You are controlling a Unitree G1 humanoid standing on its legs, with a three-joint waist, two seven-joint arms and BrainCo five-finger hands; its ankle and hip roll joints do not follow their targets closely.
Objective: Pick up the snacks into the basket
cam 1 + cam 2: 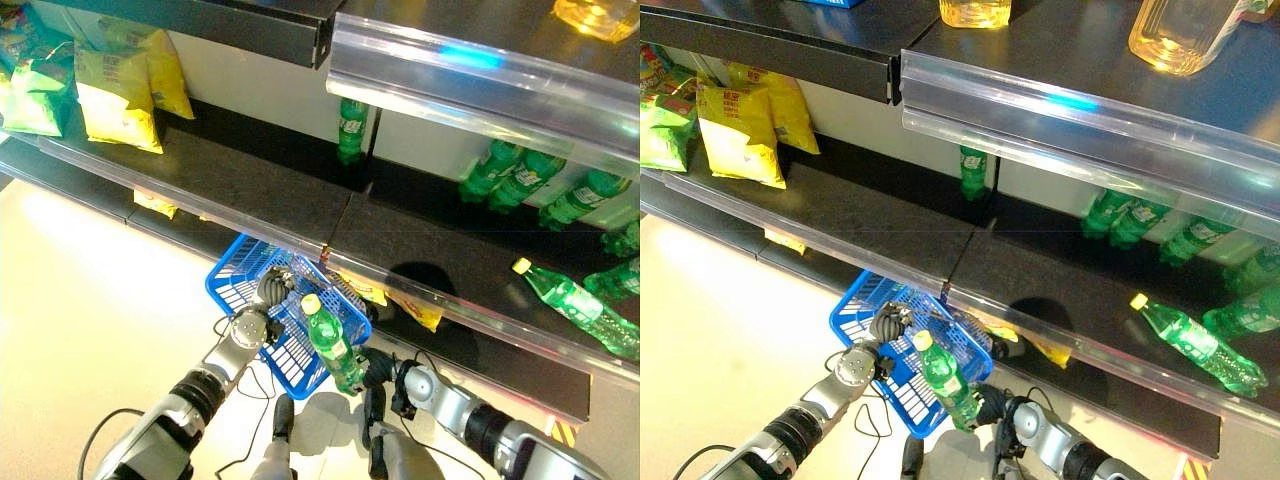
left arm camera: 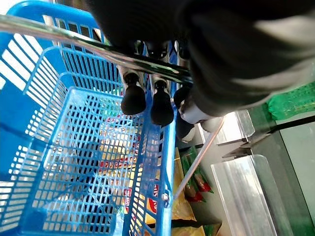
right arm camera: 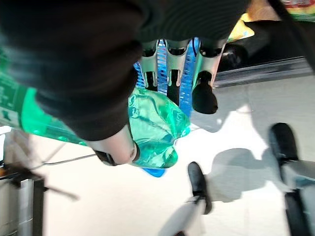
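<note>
My right hand (image 3: pixel 113 98) clenches a slippery, heavy green bottle (image 1: pixel 335 350) by its base at frame centre; my left hand (image 2: pixel 147 98) grips the basket (image 1: pixel 250 285) handle.

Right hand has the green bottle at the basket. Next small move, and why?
Probably carry the green bottle further over the blue basket and lower it. The right hand grips its base at the rim; the left hand holds the handle.

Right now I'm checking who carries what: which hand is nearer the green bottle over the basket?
Right. The right hand is curled round the green bottle's base, holding it over the blue basket. The left hand grips the basket's metal handle, beside the bottle.
</note>
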